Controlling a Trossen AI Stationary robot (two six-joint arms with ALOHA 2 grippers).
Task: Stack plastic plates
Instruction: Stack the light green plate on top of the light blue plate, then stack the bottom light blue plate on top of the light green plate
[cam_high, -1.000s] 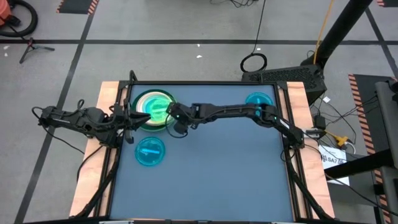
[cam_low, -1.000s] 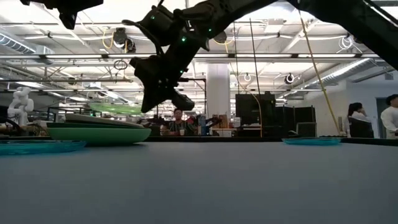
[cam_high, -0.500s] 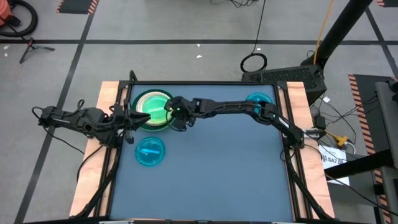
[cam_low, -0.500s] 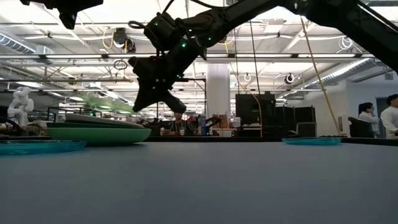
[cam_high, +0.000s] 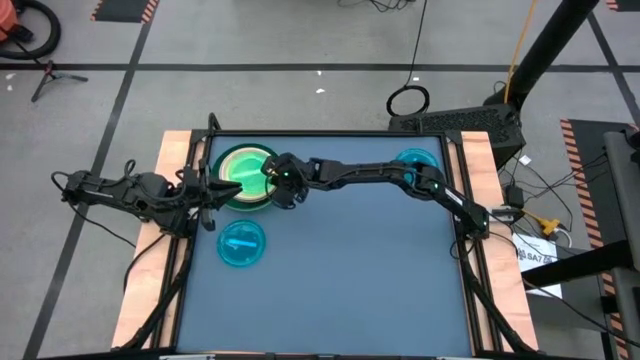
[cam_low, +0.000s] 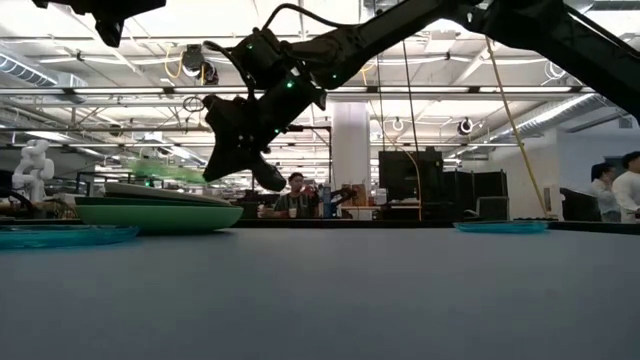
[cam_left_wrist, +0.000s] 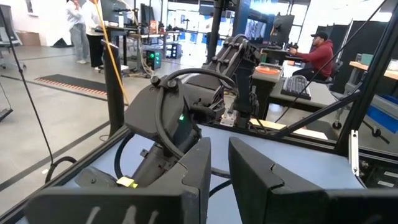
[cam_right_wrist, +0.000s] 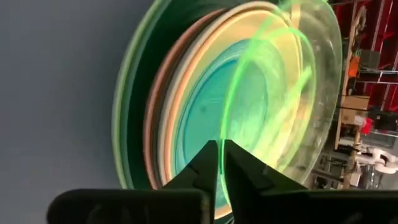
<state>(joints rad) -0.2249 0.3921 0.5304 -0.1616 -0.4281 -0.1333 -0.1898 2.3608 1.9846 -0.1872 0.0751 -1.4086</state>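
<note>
A stack of plastic plates (cam_high: 240, 178) stands at the table's far left, a large green plate at the bottom (cam_low: 160, 216), with pale plates and a cyan one (cam_right_wrist: 205, 118) above it. My right gripper (cam_high: 272, 172) hangs over the stack's right side, shut on a translucent bright green plate (cam_right_wrist: 292, 93), which shows blurred over the stack (cam_low: 165, 172). One cyan plate (cam_high: 241, 243) lies flat nearer me on the left and another (cam_high: 416, 160) at the far right. My left gripper (cam_left_wrist: 219, 168) waits at the table's left edge, narrowly open with nothing between its fingers. My right gripper pinches the bright green plate's rim (cam_right_wrist: 225, 138) between its two fingertips, on the side of the plate facing the table's right. The fingers slant down from the table's right. The plate is lifted clear and tilted above the stack.
Wooden rails (cam_high: 175, 150) run along the table's left and right sides. The blue-grey tabletop (cam_high: 350, 270) stretches across the middle and near side. Beyond the far edge, people sit and stand at desks (cam_low: 295, 195).
My right gripper has moved toward the table's far left corner, from beside the stack to above its right side, and has tipped further downward. The bright green plate has gone with it and now hangs tilted over the stack.
</note>
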